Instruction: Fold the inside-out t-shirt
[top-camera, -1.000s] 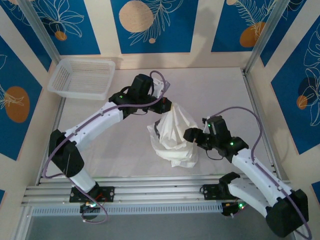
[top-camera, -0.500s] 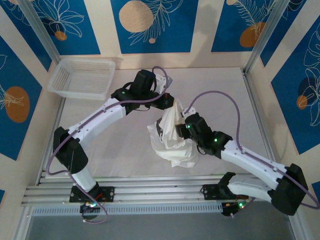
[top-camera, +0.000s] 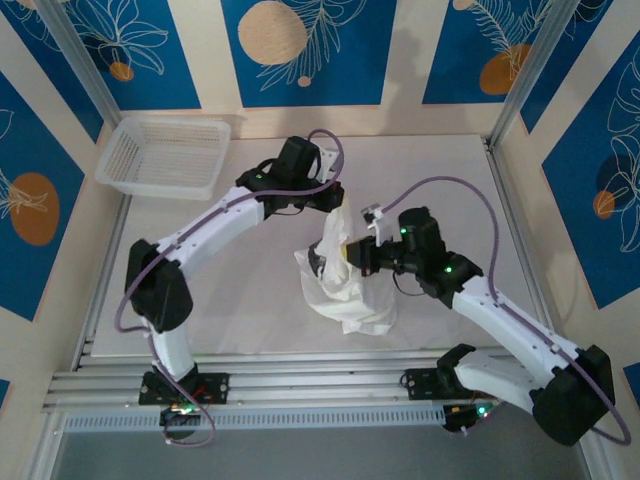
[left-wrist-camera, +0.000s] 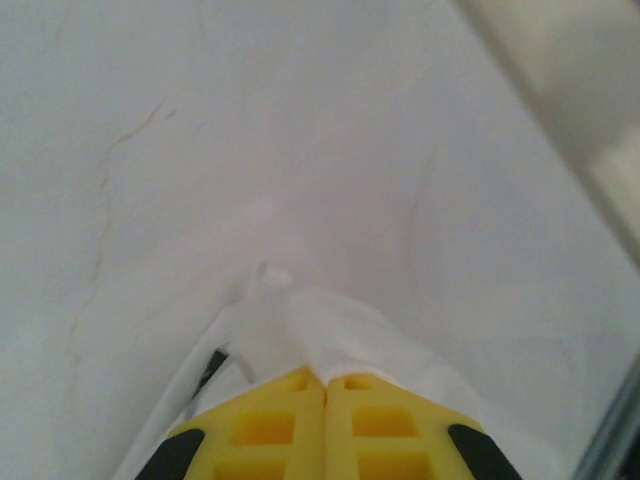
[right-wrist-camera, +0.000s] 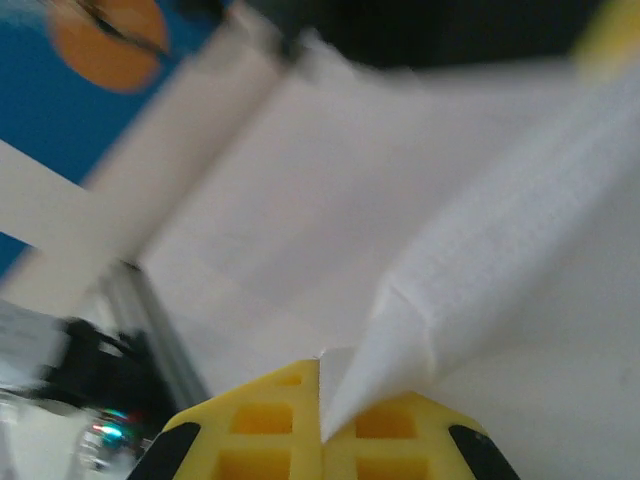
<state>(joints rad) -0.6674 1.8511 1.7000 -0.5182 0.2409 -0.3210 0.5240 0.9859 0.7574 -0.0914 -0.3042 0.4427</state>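
Left pincer (top-camera: 336, 206): clenched on the inside-out t-shirt (top-camera: 345, 285). In the left wrist view its yellow fingers (left-wrist-camera: 270, 430) are pressed together, with a bunch of white cloth pushed out just past their tips.
Left pincer's place: at the topmost point of the garment, above the middle of the surface (top-camera: 440, 170), with the left arm reaching in from the near left corner.
Right pincer (top-camera: 354, 254): also clenched on the t-shirt. In the right wrist view a narrow fold of white cloth runs up and away to the right from between the closed yellow fingers (right-wrist-camera: 270, 430).
Right pincer's place: against the right side of the garment, lower than the left pincer and close to it, pointing left from an arm that comes in from the near right corner.
T-shirt's shape: held up at the top, narrow there and widening downward into a wrinkled white heap.
T-shirt's place: the lower part rests on the surface near its centre, between the two arms and slightly towards the near edge. A small dark patch shows on its left side, too small to make out.
Surface: pale, plain, bare around the cloth.
Mesh basket (top-camera: 165, 155): white plastic, at the far left corner of the surface, well apart from the t-shirt.
Rail (top-camera: 320, 385): a metal strip along the near edge, carrying both arm bases.
Wall panels (top-camera: 300, 50): blue with orange circles and white leaf outlines, standing behind and to both sides of the surface.
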